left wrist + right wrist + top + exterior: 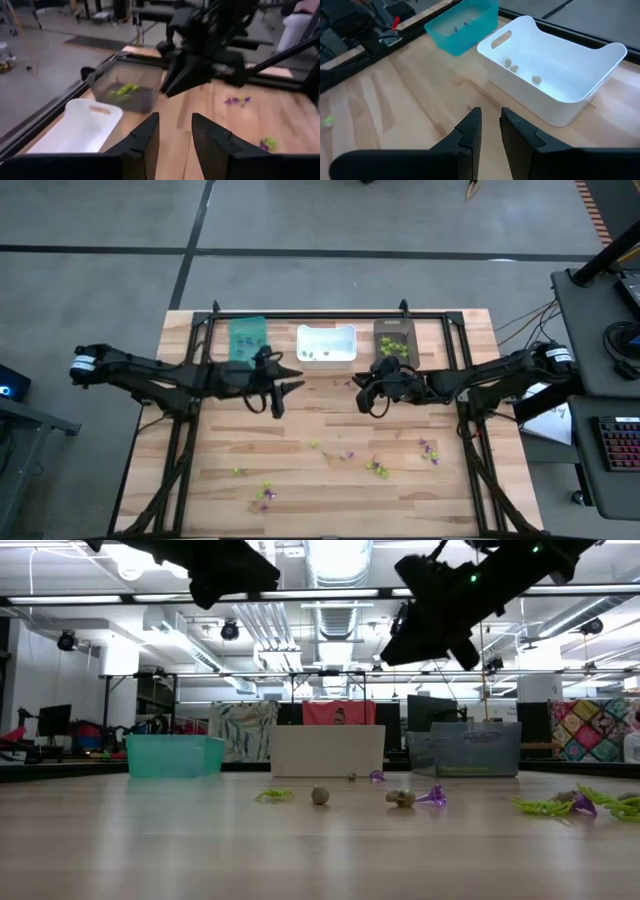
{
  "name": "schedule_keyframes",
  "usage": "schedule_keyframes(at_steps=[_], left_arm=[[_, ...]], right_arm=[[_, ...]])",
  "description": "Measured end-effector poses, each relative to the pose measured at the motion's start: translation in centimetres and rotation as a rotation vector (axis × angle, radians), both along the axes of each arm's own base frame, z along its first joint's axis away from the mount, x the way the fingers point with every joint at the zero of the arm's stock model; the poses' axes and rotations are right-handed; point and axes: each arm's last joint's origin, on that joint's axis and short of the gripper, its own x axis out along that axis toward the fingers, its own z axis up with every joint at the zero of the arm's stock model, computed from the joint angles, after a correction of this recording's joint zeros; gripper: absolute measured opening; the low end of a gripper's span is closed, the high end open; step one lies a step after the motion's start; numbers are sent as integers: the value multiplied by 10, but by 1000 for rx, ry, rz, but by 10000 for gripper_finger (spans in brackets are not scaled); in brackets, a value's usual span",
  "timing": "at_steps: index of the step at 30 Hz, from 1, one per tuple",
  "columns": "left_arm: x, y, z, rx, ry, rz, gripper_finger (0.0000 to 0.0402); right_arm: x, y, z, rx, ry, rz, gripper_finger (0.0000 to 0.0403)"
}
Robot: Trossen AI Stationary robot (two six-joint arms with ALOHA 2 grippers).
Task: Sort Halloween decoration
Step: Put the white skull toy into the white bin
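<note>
- High view: both arms hang over the far half of the worktop, just in front of the row of three bins. The left pincer sits before the teal bin, the right pincer before the dark brown bin, and the white bin stands between them. Most of the Halloween decoration lies scattered on the near half, well apart from both pincers, but a purple piece and a small pale one lie close by the right pincer's tips, so the coming move turns on the right arm's reach to the left, near the bins. The thicker cluster lies to the right of centre, nearer the right arm; a smaller group sits near the left front, closer to the left arm. The pieces are too small to read any long axis.
- Low view: both arms hang high above the worktop, with the trinkets resting on the wood below them, untouched. Lime-green pieces lie off to one side.
- Left wrist view: the left pincer stands with a narrow gap between its fingers, and nothing is seen in that gap. Beyond it is the right arm, the dark brown bin with green pieces inside, and a few purple trinkets on the wood.
- Right wrist view: the right pincer is nearly closed, a slim gap showing and nothing visible in it. It faces the white bin, which holds three pale pieces, with the teal bin farther off.
</note>
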Motion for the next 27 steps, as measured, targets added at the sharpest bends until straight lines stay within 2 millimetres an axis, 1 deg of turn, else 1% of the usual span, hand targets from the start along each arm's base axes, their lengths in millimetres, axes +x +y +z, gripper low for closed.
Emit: schedule_keyframes(at_steps=[5, 10, 12, 15, 22, 27], left_arm=[[4, -11, -8, -15, -66, -30, 98], [4, -11, -9, -46, -73, -23, 98], [3, -10, -8, -47, -77, -23, 98], [2, -10, -7, -48, -83, -23, 98], [2, -10, -7, -47, -81, -24, 98], [1, -10, -7, -47, -76, -23, 98]], right_arm=[[13, -6, -15, 8, 4, -9, 63], [30, -10, -32, 17, 76, -17, 63], [40, -12, -35, 13, 85, -19, 63], [50, -16, -42, 15, 146, -36, 63], [68, -22, -46, 85, 303, -117, 63], [82, -22, -40, 123, 343, -155, 63]])
